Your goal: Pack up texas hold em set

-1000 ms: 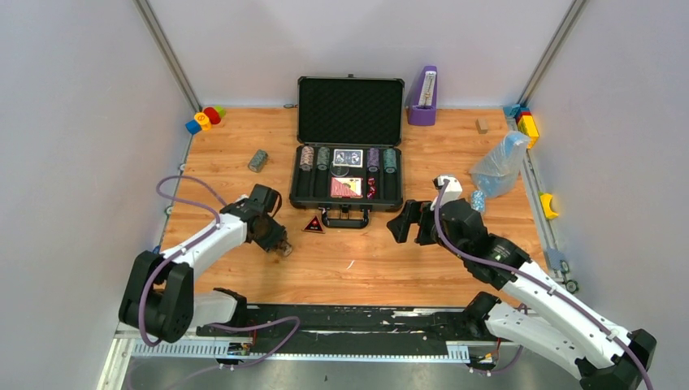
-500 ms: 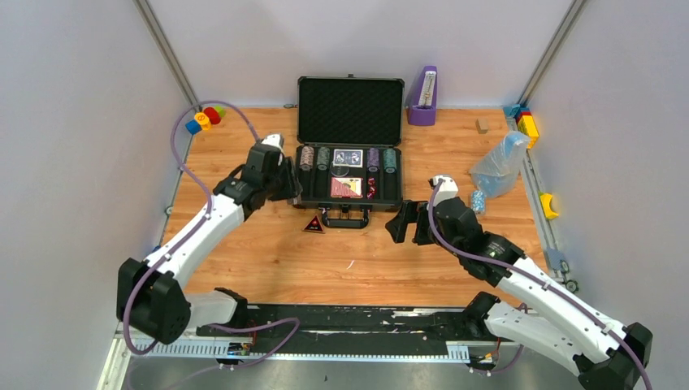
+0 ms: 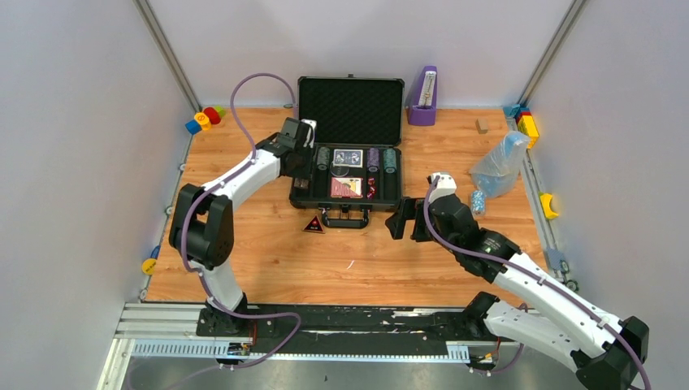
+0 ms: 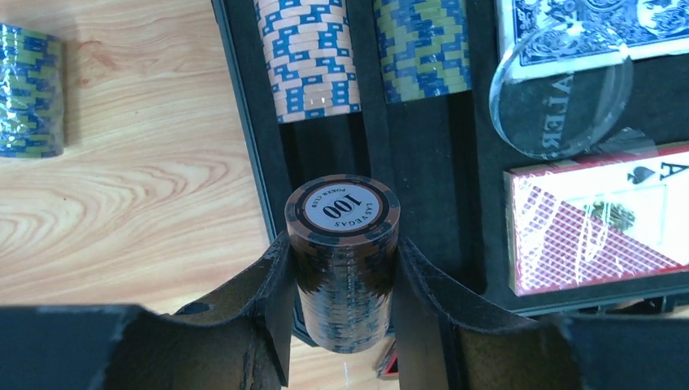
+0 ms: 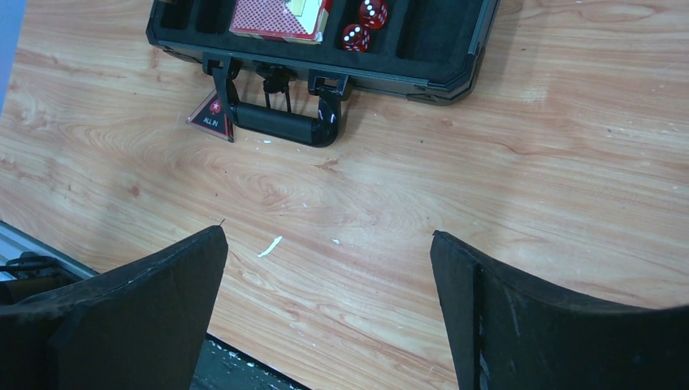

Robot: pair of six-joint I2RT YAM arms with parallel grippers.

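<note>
The black case (image 3: 348, 203) lies open mid-table, lid up. My left gripper (image 3: 302, 166) (image 4: 341, 244) is shut on a brown-and-black roll of poker chips (image 4: 342, 268) with a "100" face, held over the leftmost slot near the case's front rim. An orange-blue roll (image 4: 309, 61) and a green-blue roll (image 4: 422, 45) lie in slots beyond it. Card decks (image 4: 601, 219), a clear round disc (image 4: 561, 89) and red dice (image 5: 363, 23) are also in the case. A loose green-blue roll (image 4: 28, 89) lies on the table left of the case. The dark red triangle (image 3: 314, 225) lies beside the handle (image 5: 276, 123). My right gripper (image 3: 409, 221) (image 5: 329, 236) is open over bare wood.
A purple upright object (image 3: 423, 96) stands right of the lid. A clear plastic bag (image 3: 499, 165) lies at the right. Toy blocks sit at the far left corner (image 3: 205, 119) and far right edge (image 3: 526, 122). Walls close three sides.
My left arm swung from the near-left table up to the case's left side, carrying the brown roll. The right gripper barely shifted.
</note>
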